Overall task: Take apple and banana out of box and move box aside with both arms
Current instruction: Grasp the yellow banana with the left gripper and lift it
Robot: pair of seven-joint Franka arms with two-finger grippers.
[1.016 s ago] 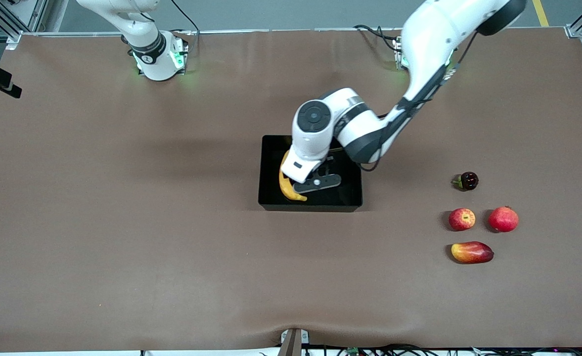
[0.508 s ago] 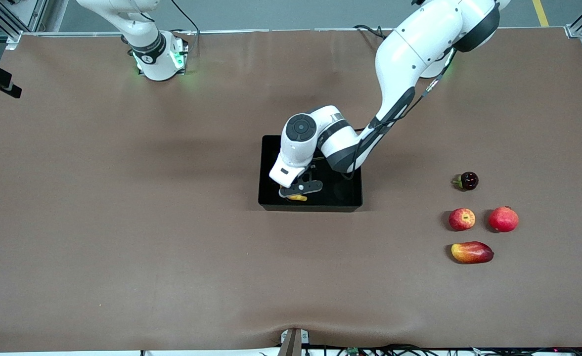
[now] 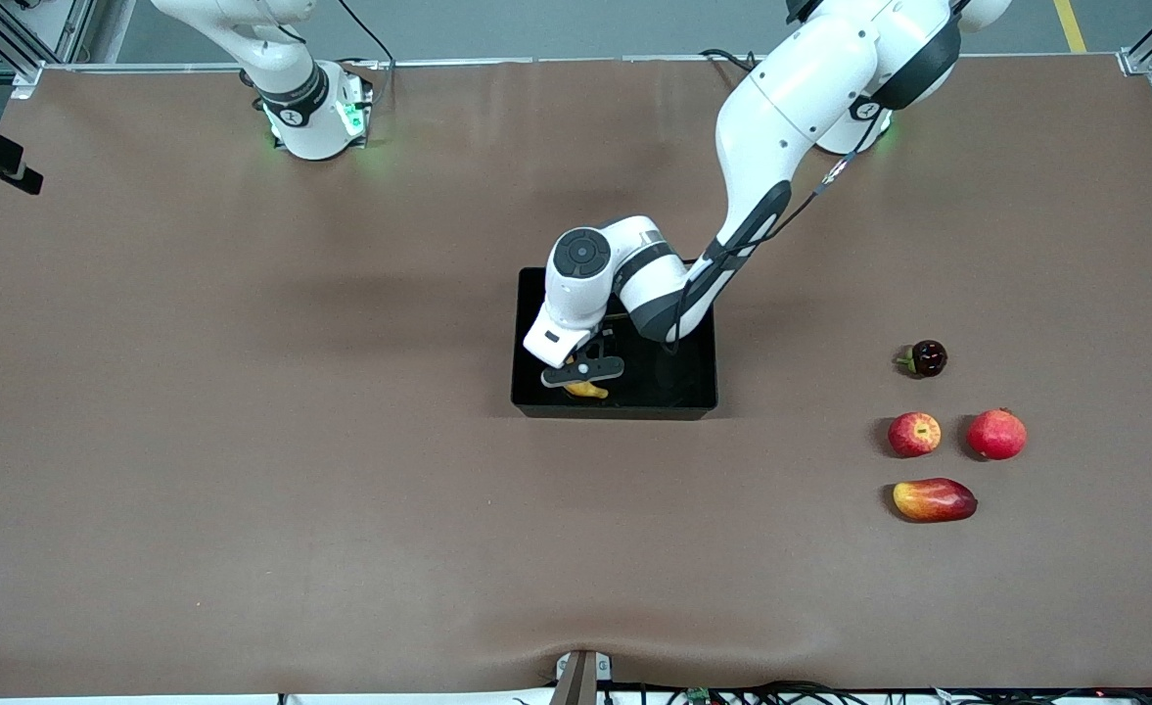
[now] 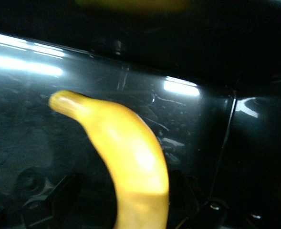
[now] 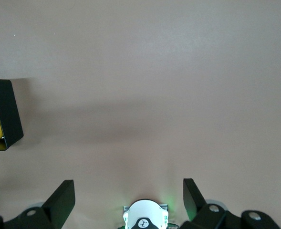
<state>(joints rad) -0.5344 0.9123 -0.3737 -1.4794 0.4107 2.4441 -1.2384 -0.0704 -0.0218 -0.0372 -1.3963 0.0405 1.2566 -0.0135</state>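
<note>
Nearest the front camera, toward the left arm's end of the table: oblong red-and-yellow mango (image 3: 934, 499). Just farther, side by side yet apart: streaked red apple (image 3: 914, 434) and, closer to the table's end, larger plain-red fruit (image 3: 996, 434). Farther again, a small dark fruit (image 3: 925, 358). All four resting on brown table (image 3: 243, 490), well apart from the box, with a wide bare strip of table between.

Mid-table: black box (image 3: 698, 392), open-topped, low-walled, bare cloth on every side. Broad open table nearer the camera and toward the right arm's end.

Down inside the box, at the corner nearer the camera and toward the right arm's end: left gripper (image 3: 583, 377), open around the banana (image 3: 587, 390), about to close. Only a short yellow end visible under the wrist in the front view. In the left wrist view, banana (image 4: 126, 157) running out from between the dark fingers (image 4: 54, 200), tip close to the glossy box wall (image 4: 202, 109), contact with floor or wall not discernible.

Right gripper (image 5: 129, 195) waiting high over bare table near its own base, fingers (image 5: 61, 198) spread wide, nothing between them. Box corner (image 5: 6, 117) at the edge of the right wrist view, yellow showing inside.
</note>
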